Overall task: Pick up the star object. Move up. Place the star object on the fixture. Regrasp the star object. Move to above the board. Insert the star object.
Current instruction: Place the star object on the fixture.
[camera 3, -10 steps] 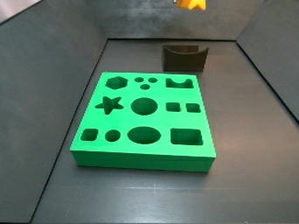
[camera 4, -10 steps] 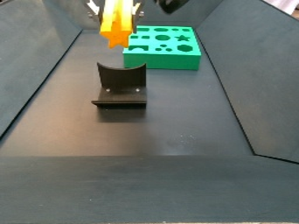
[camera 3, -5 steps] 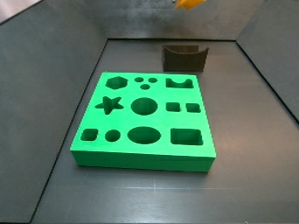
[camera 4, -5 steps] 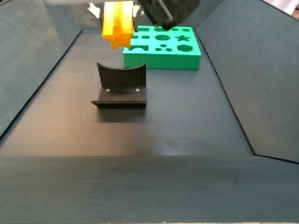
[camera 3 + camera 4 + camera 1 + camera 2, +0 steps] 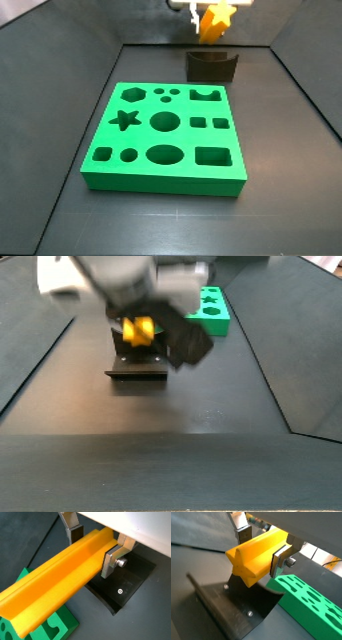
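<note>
gripper [image 5: 93,543] silver plate fingers clamped on the smooth orange-yellow ridged star object [image 5: 57,582], held just above the dark notched fixture [image 5: 231,614] in both wrist views. beyond it, matte green board [image 5: 166,137] with shaped cut-outs lies flat.

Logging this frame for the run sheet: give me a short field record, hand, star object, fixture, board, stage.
hand: shut on the star object, above the fixture
star object: clamped between the fingers, not yet seated
fixture: on the floor beyond the board, notch unoccupied
board: green, star hole unfilled
stage: bringing the star object to the fixture
</note>
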